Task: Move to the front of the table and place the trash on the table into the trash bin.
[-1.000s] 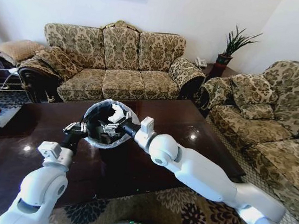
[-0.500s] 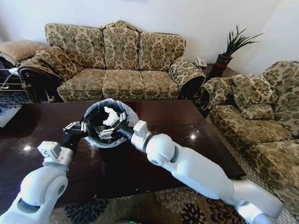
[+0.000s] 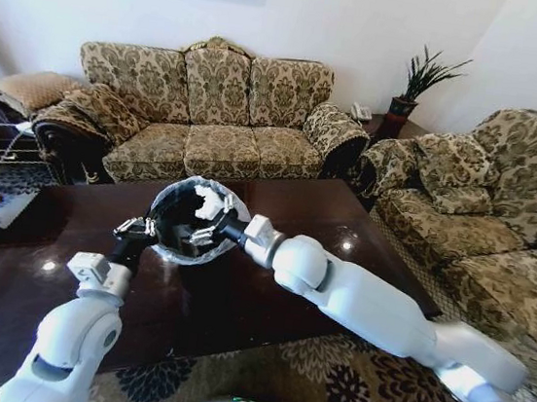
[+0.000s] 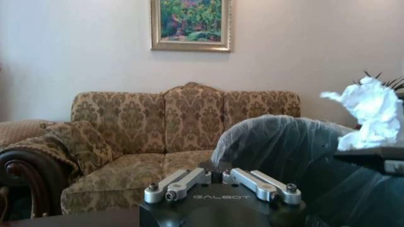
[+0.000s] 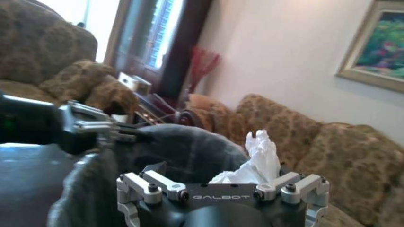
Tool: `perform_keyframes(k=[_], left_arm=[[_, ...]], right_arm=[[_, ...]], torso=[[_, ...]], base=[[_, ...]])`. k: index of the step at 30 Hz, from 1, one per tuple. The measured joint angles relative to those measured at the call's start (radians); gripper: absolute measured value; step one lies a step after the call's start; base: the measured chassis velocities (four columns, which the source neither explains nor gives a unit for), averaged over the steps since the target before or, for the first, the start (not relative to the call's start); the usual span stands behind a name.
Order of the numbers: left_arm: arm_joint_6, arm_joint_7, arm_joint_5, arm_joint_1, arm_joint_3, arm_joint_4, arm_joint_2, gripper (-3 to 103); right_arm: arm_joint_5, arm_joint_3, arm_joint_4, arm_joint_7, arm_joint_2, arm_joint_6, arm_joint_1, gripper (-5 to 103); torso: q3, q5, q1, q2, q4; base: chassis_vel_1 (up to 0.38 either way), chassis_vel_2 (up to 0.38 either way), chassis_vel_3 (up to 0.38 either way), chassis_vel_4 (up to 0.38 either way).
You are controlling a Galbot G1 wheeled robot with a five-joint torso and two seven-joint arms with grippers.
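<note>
Over the trash bin mouth, in open right gripper: crumpled white tissue, standing upward. Left gripper pinching the bin's rim, tilted above surface.

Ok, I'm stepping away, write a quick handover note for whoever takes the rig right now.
Left pincer: shut on the rim of the trash bin, holding it tilted above the table with its mouth toward the robot.
Right pincer: at the bin's mouth, open, a crumpled white tissue still between its fingers.
Done: the robot stands at the front of the table; bin and tissue are both picked up.
Left: let the tissue drop into the bin. The head view shows no other trash on the visible tabletop, but the arms and bin hide part of it, so check there.
</note>
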Motion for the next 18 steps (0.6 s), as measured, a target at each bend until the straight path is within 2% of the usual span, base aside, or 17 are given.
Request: perform_keyframes(k=[6, 18], left_arm=[[0.001, 0.001, -0.011, -0.003, -0.002, 0.001, 0.005, 3], [0.001, 0.003, -0.013, -0.002, -0.001, 0.0, 0.005, 3]], right_arm=[[-0.005, 0.023, 0.01, 0.005, -0.053, 0.019, -0.031, 100], [-0.024, 0.052, 0.004, -0.022, -0.092, 0.038, -0.067, 100]], torso=[[0.0, 0.0001, 0.0, 0.0, -0.0001], [0.0, -0.0002, 0.0, 0.0, 0.0]], base=[[0.0, 0.0, 0.0, 0.0], [0.0, 0.0, 0.0, 0.0]])
